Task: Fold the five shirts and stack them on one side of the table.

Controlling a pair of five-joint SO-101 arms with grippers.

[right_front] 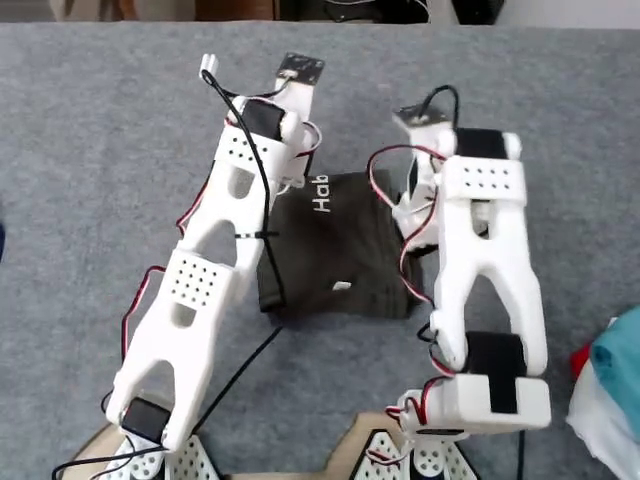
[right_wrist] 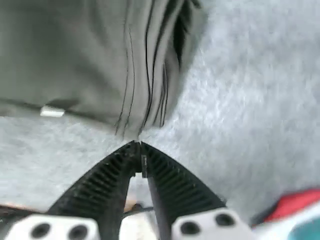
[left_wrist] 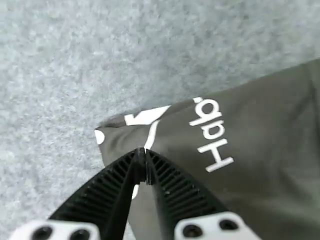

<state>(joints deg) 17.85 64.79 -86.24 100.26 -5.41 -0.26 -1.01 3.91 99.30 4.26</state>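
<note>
Dark shirt is beside right gripper; left gripper is closed over its corner; fold could be lost through slippage.

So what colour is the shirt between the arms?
The shirt is dark charcoal with white lettering; left wrist view.

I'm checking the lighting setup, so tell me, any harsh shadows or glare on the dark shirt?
High view: even light, no glare on the dark shirt, only soft shadows on the table. Left wrist view: no hard shadow under the left gripper. Right wrist view: folds show as dark creases by the right gripper.
</note>
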